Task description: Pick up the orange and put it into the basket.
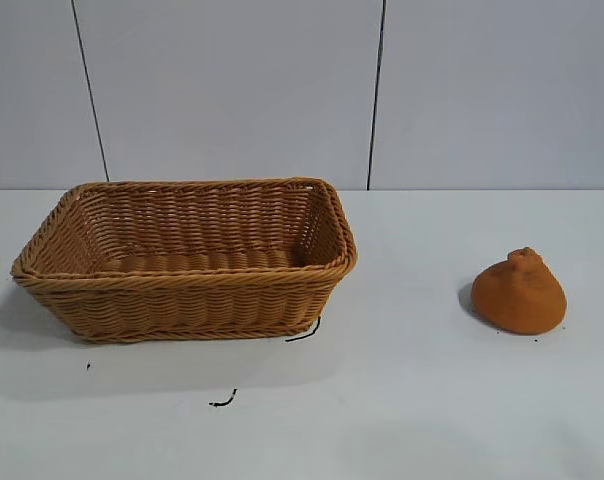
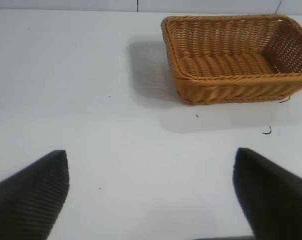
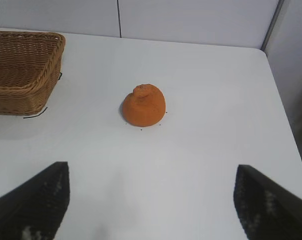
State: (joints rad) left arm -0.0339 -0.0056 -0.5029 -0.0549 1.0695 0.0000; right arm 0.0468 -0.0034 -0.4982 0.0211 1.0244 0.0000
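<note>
Since nothing's grasped yet, right gripper (image 3: 151,210) hangs wide open, empty, orange (image 3: 144,105) sitting ahead btwn its fingers; basket (image 3: 22,70) off sideways. Left gripper (image 2: 151,195) open, idle.

A wicker basket (image 1: 187,262) stands on the left part of a white table (image 1: 402,400), with nothing inside it. The orange (image 1: 520,293) sits well apart to the right, knobby tip upward. Two short dark bits of thread (image 1: 222,401) lie just before the basket.
</note>
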